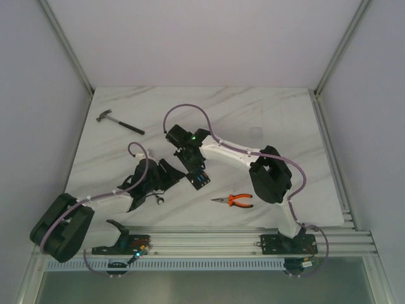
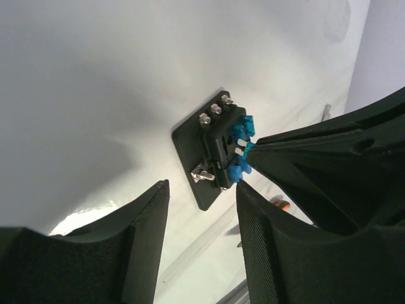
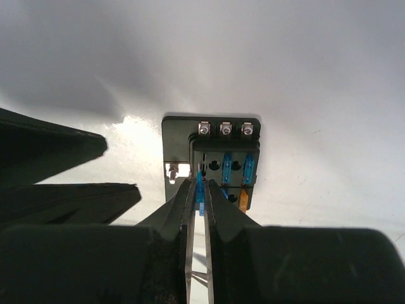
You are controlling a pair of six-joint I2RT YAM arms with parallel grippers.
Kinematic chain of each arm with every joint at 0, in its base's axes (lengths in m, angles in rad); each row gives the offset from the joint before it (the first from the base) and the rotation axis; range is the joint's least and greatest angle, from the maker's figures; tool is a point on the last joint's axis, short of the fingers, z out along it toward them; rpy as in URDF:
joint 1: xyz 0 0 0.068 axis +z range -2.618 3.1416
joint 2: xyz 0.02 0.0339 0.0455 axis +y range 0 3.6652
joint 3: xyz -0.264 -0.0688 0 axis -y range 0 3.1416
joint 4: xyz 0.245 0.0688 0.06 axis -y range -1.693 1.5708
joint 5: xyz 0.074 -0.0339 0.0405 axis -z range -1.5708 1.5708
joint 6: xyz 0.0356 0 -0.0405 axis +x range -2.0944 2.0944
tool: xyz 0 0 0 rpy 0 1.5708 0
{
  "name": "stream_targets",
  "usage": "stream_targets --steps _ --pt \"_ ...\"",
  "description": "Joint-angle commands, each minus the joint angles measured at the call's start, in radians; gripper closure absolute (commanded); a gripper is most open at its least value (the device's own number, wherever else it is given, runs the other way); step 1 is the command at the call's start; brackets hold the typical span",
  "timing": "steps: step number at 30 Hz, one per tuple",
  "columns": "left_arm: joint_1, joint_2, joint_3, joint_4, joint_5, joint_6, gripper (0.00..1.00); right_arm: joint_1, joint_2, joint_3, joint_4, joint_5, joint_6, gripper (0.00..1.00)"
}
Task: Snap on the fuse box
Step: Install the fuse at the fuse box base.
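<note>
The fuse box (image 3: 223, 166) is a small black square box lying flat on the white marble table, with screws along one edge and blue and orange fuses in its slots. It also shows as the fuse box (image 2: 212, 152) and the fuse box (image 1: 199, 180). My right gripper (image 3: 200, 190) is shut on a small blue fuse (image 3: 200, 183) standing at the box's left slot. My left gripper (image 2: 202, 199) stands open just short of the box, with a corner of the box showing between its fingers (image 2: 152, 221). Seen from above, the left gripper (image 1: 169, 179) is left of the box and the right gripper (image 1: 193, 168) is over it.
Orange-handled pliers (image 1: 233, 201) lie right of the box. A hammer (image 1: 119, 121) lies at the far left of the table. A small metal tool (image 1: 158, 201) rests near the left arm. An aluminium rail (image 1: 221, 240) runs along the near edge.
</note>
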Motion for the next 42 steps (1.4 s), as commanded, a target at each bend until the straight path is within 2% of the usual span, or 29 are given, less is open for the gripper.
stream_targets --steps 1,11,29,36,42 --pt "-0.001 -0.065 -0.024 -0.128 -0.103 0.032 0.43 0.010 0.043 0.047 -0.057 0.031 -0.019 1.00" --pt "0.000 -0.132 -0.034 -0.183 -0.151 0.041 0.35 0.020 0.085 0.082 -0.096 0.068 -0.020 1.00" --pt "0.000 -0.164 -0.043 -0.195 -0.166 0.041 0.29 0.026 0.144 0.116 -0.124 0.061 -0.020 1.00" --pt "-0.001 -0.160 -0.042 -0.194 -0.166 0.041 0.29 0.028 0.143 0.125 -0.120 0.067 -0.016 0.79" --pt "-0.001 -0.158 -0.039 -0.194 -0.161 0.044 0.29 0.029 0.130 0.122 -0.101 0.071 -0.011 0.74"
